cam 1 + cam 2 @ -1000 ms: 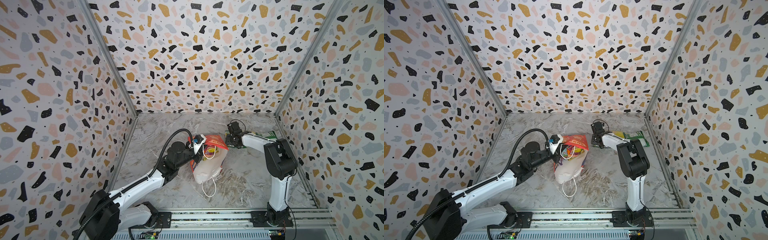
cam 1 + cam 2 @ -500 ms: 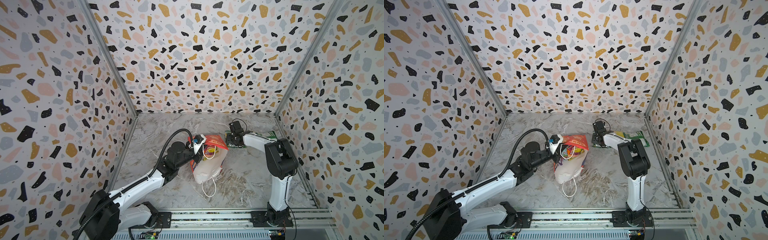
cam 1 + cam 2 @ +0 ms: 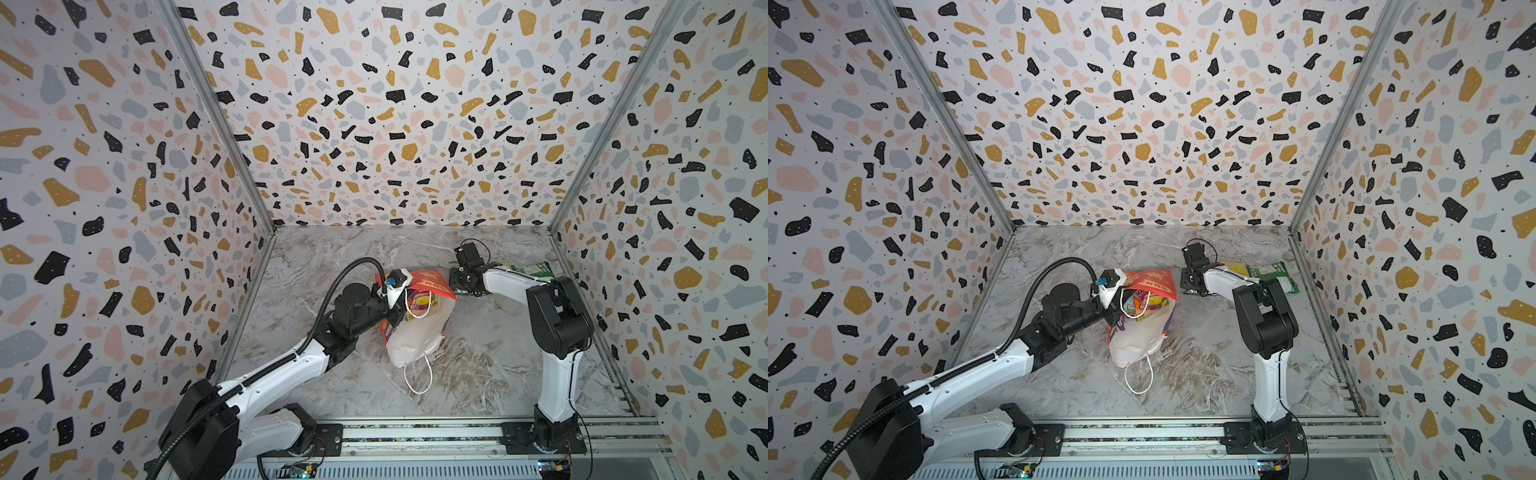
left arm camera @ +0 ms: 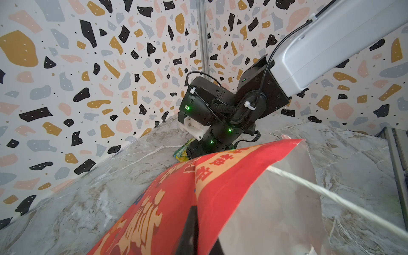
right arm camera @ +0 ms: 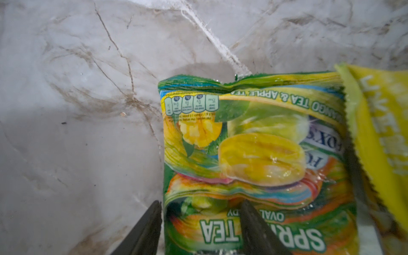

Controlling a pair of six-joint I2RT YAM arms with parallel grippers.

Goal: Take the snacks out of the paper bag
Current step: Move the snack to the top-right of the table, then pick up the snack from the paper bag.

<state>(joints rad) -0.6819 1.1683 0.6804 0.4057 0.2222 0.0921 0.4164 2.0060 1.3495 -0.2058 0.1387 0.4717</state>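
- Step in hand: the unloading is about in the middle, as I judge it. The green "Spring Tea" packet is already out and lies flat on the counter. More snacks show inside the paper bag.
- The right gripper has its jaws spread, so it grips nothing. One finger stands on the bare counter just beside the packet's edge. The second finger is over the packet's printed face. I cannot tell if this finger touches the foil.
- The left gripper is pressed together on the paper bag's rim. It holds the mouth wide, so the white inside and the coloured packets are seen from above.
- Relative to the paper bag, the green packet is just beside the red flap, on the side opposite to the left gripper. A yellow packet overlaps its edge further from the bag. A green-and-white packet lies further again from the bag.
- The next move, in my view, calls for the right gripper to lift clear of the green packet. Then it goes to the bag's mouth, enters between the cord handles, and pinches one packet by its edge. The left gripper should keep the rim firm, because the paper is soft and can collapse.
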